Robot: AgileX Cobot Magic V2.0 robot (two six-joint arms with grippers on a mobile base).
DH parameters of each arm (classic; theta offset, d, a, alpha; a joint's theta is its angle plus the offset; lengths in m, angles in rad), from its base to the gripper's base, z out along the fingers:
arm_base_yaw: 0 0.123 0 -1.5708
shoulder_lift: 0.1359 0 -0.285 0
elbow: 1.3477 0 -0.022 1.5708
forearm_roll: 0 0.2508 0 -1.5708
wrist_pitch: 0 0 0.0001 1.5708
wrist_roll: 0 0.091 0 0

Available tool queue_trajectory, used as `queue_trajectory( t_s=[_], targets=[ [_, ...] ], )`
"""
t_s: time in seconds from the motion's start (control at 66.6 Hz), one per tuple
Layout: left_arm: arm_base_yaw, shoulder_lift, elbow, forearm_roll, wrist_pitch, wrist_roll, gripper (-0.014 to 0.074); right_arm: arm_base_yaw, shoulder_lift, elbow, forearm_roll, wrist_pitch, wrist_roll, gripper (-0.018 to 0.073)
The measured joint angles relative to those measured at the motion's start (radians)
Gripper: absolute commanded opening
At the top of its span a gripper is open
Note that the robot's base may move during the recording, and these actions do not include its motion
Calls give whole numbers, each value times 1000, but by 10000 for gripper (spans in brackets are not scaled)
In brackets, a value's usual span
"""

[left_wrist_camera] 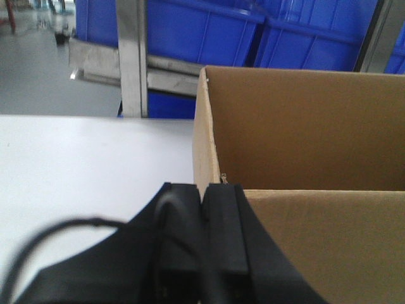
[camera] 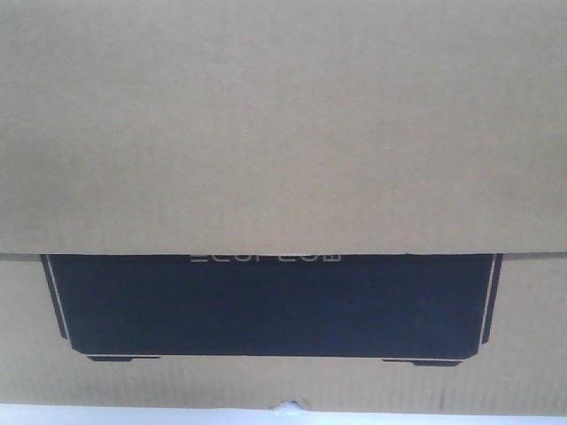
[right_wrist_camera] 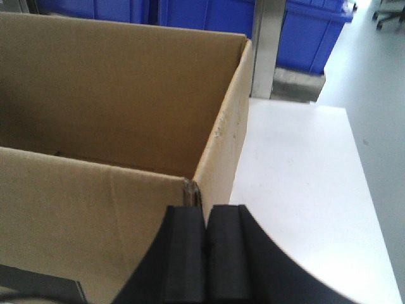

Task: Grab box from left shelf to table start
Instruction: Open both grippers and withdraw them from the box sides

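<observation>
My left tool and my right tool are each clenched on a near corner wall of the open cardboard box, which sits on the white tabletop before the shelf with blue bins.

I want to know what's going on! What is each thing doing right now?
box: top open, on the table.
table: holds the box.
left gripper: shut on the box's corner wall.
right gripper: shut on the box's corner wall.
blue bins: on the shelf behind.
</observation>
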Motion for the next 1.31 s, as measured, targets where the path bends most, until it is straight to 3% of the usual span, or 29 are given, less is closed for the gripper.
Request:
queue_trajectory(
  t_s=[0.18,0.916,1.157,1.307],
  targets=[
    [0,-92,102,0,-76,0,-99,0,-74,60,0,-47,-2,57],
    [6,-98,106,-4,-86,7,-99,0,-74,66,0,-51,-2,57],
    [171,-116,278,-120,-202,102,-99,0,-74,66,0,-51,-4,57],
    [196,-116,456,-129,-330,105,-99,0,-74,66,0,-49,-4,57]
  ],
)
